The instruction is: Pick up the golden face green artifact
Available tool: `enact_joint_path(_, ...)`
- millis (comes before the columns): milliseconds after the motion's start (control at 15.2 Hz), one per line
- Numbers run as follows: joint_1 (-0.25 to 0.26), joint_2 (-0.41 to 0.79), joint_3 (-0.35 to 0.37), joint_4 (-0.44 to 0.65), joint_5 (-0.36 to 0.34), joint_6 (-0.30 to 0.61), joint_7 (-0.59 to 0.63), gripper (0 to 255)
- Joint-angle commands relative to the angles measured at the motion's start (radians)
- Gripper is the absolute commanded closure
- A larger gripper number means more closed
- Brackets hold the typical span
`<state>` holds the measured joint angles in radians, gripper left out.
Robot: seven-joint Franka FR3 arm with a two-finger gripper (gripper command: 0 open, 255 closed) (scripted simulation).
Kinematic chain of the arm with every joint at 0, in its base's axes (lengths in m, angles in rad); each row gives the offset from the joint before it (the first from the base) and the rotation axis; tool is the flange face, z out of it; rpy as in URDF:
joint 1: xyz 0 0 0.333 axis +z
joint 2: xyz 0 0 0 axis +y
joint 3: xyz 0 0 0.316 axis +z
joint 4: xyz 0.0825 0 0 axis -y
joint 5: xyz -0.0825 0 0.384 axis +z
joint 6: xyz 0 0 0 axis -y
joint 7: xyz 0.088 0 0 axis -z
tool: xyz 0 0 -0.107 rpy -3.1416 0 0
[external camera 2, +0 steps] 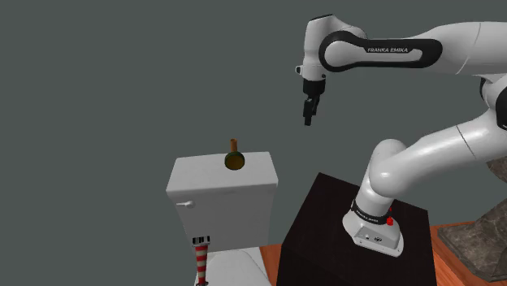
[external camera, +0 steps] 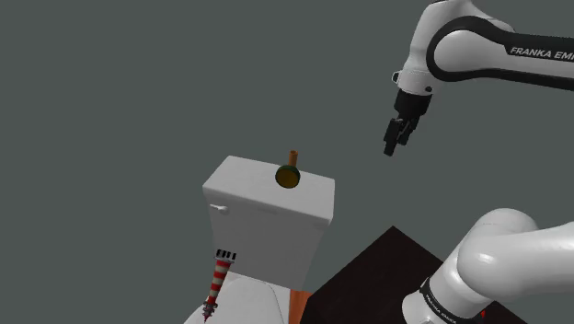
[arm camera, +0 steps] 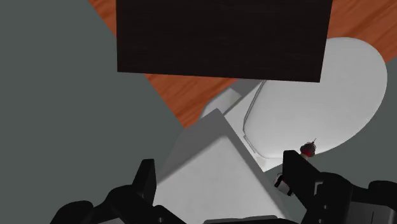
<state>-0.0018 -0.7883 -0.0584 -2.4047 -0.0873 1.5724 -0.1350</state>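
Grey backdrop surrounds a white toilet tank (external camera: 267, 221). I see the green artifact (external camera: 289, 175), golden face outward, resting on the tank's lid near its back edge. My gripper (external camera: 394, 143) hangs well above the tank, off its side, fingers spread, grasping nothing.

My shoulder and second exterior cameras both look down from beside my stand (external camera: 368, 276) at the white cistern (external camera: 267, 221), at middling range, while my wrist camera on the gripper (arm camera: 219, 164) looks steeply down on that same cistern and stand from above.
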Motion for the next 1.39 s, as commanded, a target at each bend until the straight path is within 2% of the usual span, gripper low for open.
enact_joint_path(0, 0.000, 0.000, 0.000, 0.000, 0.000, 0.000, 0.000, 0)
enact_joint_path(660, 0.031, 0.369, 0.046, 0.090, 0.000, 0.248, 0.049, 0)
enact_joint_path(1320, 0.053, 0.766, 0.085, 0.311, -0.032, 0.390, 0.100, 0)
